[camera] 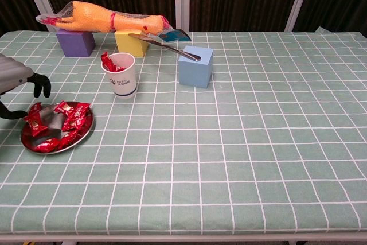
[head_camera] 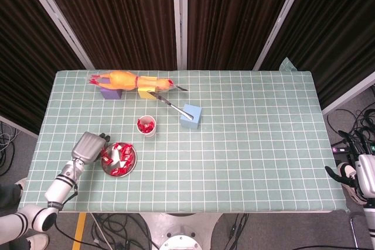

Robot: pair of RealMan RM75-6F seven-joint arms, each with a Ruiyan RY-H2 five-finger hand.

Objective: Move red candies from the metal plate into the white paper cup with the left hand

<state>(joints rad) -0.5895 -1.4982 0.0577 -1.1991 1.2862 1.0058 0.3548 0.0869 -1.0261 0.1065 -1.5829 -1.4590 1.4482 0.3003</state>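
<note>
We see the left hand (head_camera: pixel 89 146) unclenched and empty just beside the metal plate (camera: pixel 85 136) of red candies (camera: pixel 70 114), near the white paper cup (camera: pixel 120 74). We judge these light, crinkly wrappers slippery; pinch one across its middle.

counts of the things on the surface (camera: pixel 241 159)
one metal plate (camera: pixel 84 136) with a heap of red candies (camera: pixel 67 114), too overlapped to count exactly; one white paper cup (camera: pixel 121 75) with red candy showing at its rim; three blocks: one purple (camera: pixel 75 42), one yellow (camera: pixel 128 44), one light blue (camera: pixel 195 66); one rubber chicken (camera: pixel 103 22); one knife (camera: pixel 169 46); two robot hands, left (head_camera: pixel 90 146) and right (head_camera: pixel 360 174).
</note>
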